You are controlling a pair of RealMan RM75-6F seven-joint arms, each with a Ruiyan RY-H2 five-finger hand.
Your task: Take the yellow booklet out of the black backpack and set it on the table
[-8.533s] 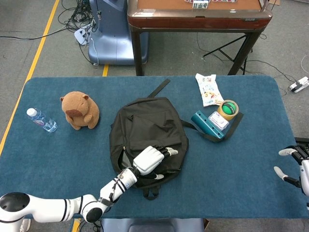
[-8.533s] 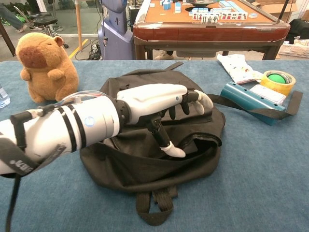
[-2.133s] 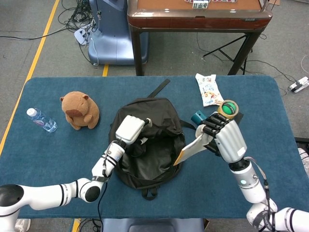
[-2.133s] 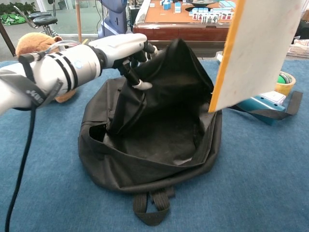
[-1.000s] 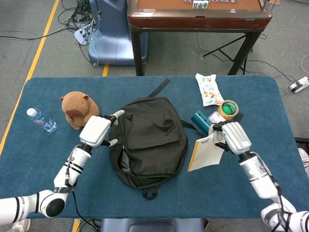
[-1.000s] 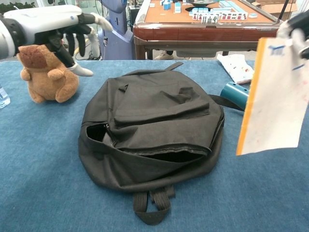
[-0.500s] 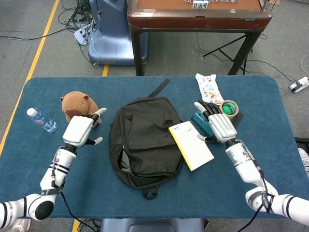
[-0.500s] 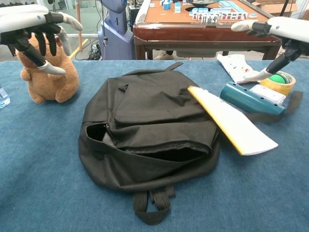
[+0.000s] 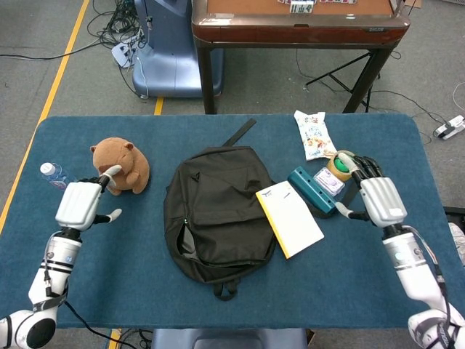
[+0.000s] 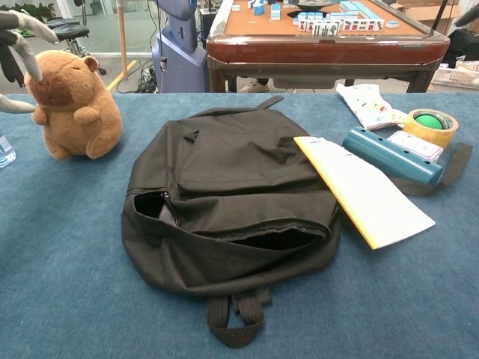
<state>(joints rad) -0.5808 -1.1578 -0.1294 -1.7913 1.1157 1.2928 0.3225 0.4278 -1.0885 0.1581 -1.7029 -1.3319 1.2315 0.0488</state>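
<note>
While half a second ago both hands hung closer in, the blue worktop [image 9: 218, 291] now shows them drawn back toward its two sides. One black backpack [image 9: 218, 211] lies flat in the middle, unmoved, its mouth gaping toward the robot. One yellow booklet [image 9: 290, 218] lies flat just right of it, its left edge resting on the backpack's side and the rest on the worktop, much as before. One left hand [image 9: 81, 203] has pulled away to the left, beside the single brown plush toy [image 9: 120, 166], fingers [image 9: 109, 171] spread and holding nothing. One right hand [image 9: 378, 198] has moved right, off the booklet, fingers apart and empty, near the one teal box [image 9: 314, 190] and the one tape roll [image 9: 340, 164]. One snack packet [image 9: 314, 134] lies behind those. One water bottle [image 9: 52, 173] shows at the far left, partly hidden behind the left hand.
</note>
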